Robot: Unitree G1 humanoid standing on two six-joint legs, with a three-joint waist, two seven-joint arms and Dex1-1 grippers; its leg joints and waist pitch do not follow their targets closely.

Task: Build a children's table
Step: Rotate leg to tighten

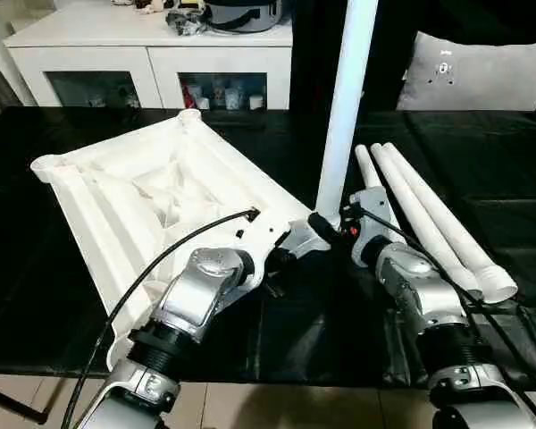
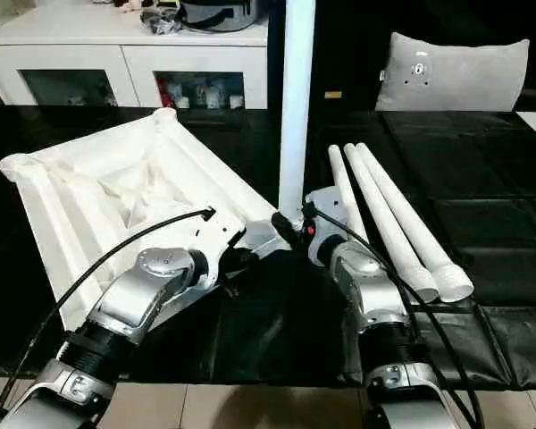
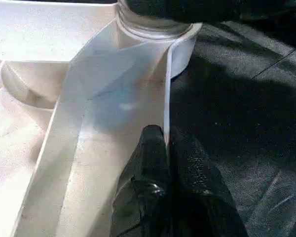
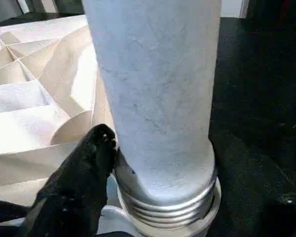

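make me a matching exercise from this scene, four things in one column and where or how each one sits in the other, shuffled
Things
1. white plastic tabletop
2. upright white tubular leg
3. three loose white tapered legs
4. grey cushion

States
A. lying side by side on the black surface, on the robot's right
B. standing in the tabletop's near corner socket
C. upside down, ribbed underside up
D. behind the black surface, far right

Pairs: 1-C, 2-B, 3-A, 4-D

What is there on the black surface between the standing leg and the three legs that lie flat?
The right gripper and its silver wrist sit there, at the foot of the upright leg, just left of the three lying legs. Both eye views show this.
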